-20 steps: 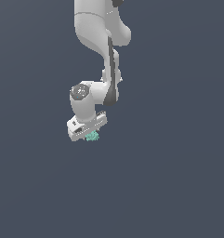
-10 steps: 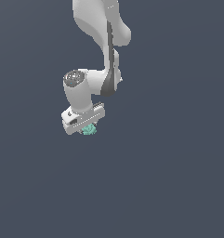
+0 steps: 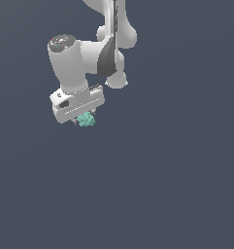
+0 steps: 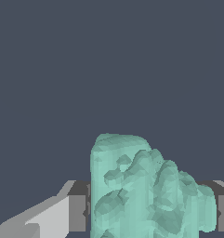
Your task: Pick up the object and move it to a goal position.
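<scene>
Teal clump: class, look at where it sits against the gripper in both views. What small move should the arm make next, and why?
Probably keep the gripper shut and carry on toward the goal. The teal clump sits just under the white gripper head in the exterior view, and in the wrist view it fills the space between the fingers. No goal marker shows, so the direction cannot be told.

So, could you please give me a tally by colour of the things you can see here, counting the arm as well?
Teal-green: 1, the lumpy object, held between the gripper fingers.
White and grey: 1, the robot arm.
Total: 2
</scene>
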